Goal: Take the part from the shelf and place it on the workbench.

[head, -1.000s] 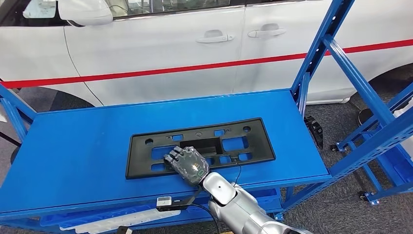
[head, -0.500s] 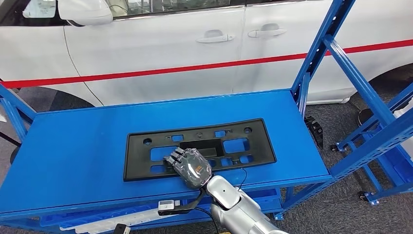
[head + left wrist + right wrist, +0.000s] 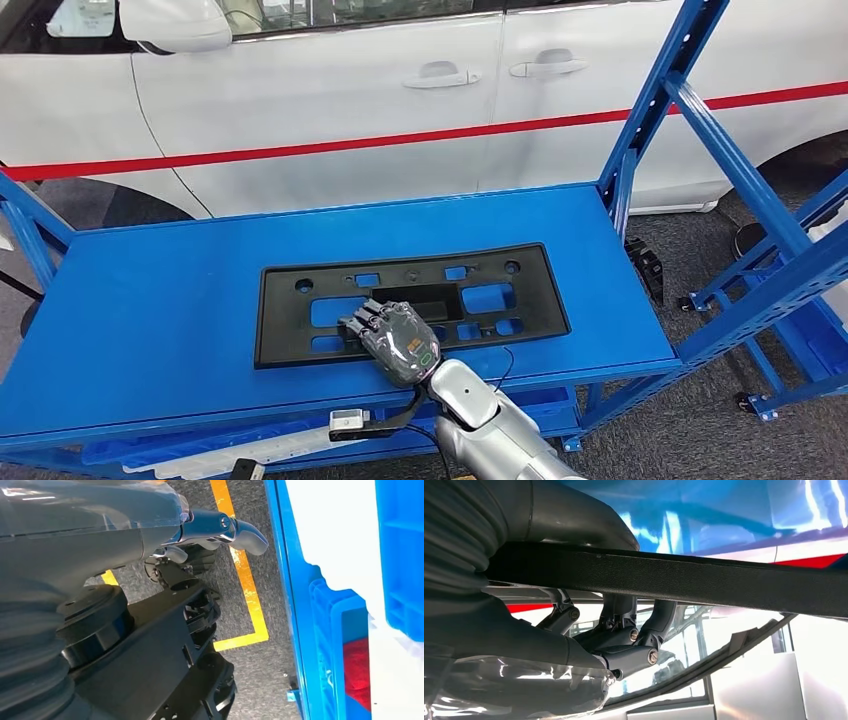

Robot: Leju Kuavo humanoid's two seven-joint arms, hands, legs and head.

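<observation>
One black part (image 3: 410,302), a flat plastic plate frame pierced with rectangular openings, is held just above the blue shelf (image 3: 180,290), nearer its front edge and right of centre. The right hand (image 3: 398,340) grips it at the middle of the near rim: in the right wrist view the fingers (image 3: 634,630) curl through an opening, with the part's edge (image 3: 674,580) between them and the palm. It looks light and fairly stiff, though so long and thin a panel would likely flex and swing if carried by one edge; a hold close to the centre seems the sensible one. The textured plastic should not be slippery. The left hand (image 3: 200,525) hangs beside the robot's body over grey floor with yellow tape (image 3: 245,580); whether its fingers are curled or spread I cannot tell. At the shelf's right end a blue upright (image 3: 650,110) and sloping braces rise, likely obstacles when lifting the part out. A white car (image 3: 350,90) with a red stripe stands beyond the shelf.
</observation>
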